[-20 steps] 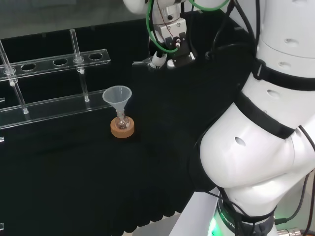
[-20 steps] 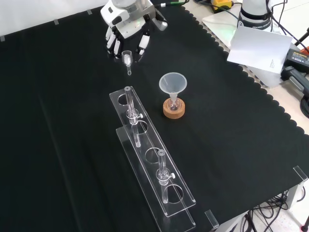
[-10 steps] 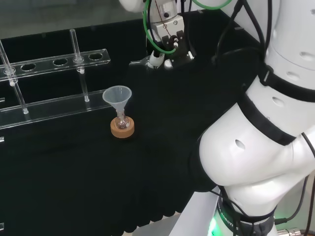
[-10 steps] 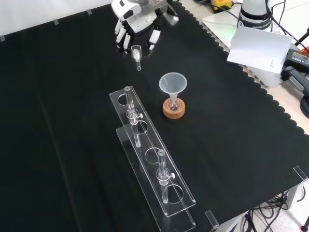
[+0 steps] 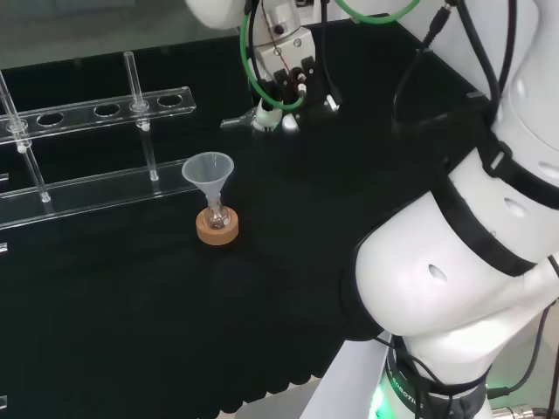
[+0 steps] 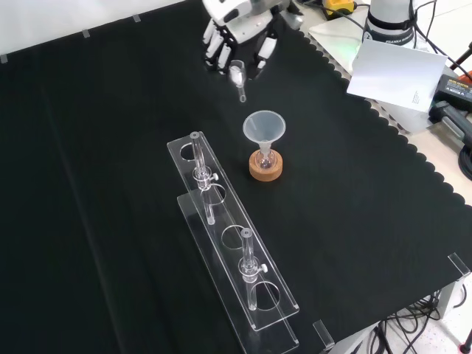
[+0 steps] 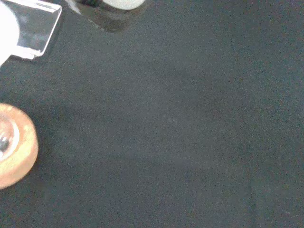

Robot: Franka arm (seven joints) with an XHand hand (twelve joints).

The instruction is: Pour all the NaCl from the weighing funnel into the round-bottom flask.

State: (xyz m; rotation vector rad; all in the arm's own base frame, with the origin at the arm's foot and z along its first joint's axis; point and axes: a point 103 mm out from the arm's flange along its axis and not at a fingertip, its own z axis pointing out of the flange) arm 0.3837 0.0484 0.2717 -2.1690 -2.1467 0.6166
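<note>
The hand (image 6: 243, 18) hangs above the far part of the cloth, fingers curled on a small clear weighing funnel (image 6: 237, 76) whose stem points down. In the head view the hand (image 5: 271, 113) holds the weighing funnel (image 5: 236, 122) with its stem sticking out to the left. A little nearer in the front view stands the round-bottom flask (image 6: 265, 157) on a cork ring (image 6: 265, 171), with a clear plastic funnel (image 6: 264, 127) in its neck. The weighing funnel is apart from this funnel, above and beyond it. The wrist view catches the cork ring (image 7: 16, 147) at its edge.
A clear acrylic rack (image 6: 228, 243) with upright glass tubes (image 6: 200, 169) stands left of the flask in the front view, and behind it in the head view (image 5: 96, 113). The cloth's scalloped edge (image 6: 383, 125) runs along the right. The arm's white links (image 5: 463, 244) stand at the right.
The hand has carried the weighing funnel to the right in the front view, closer to the flask's funnel; in the head view it moved left. Flask and rack have stayed put.
</note>
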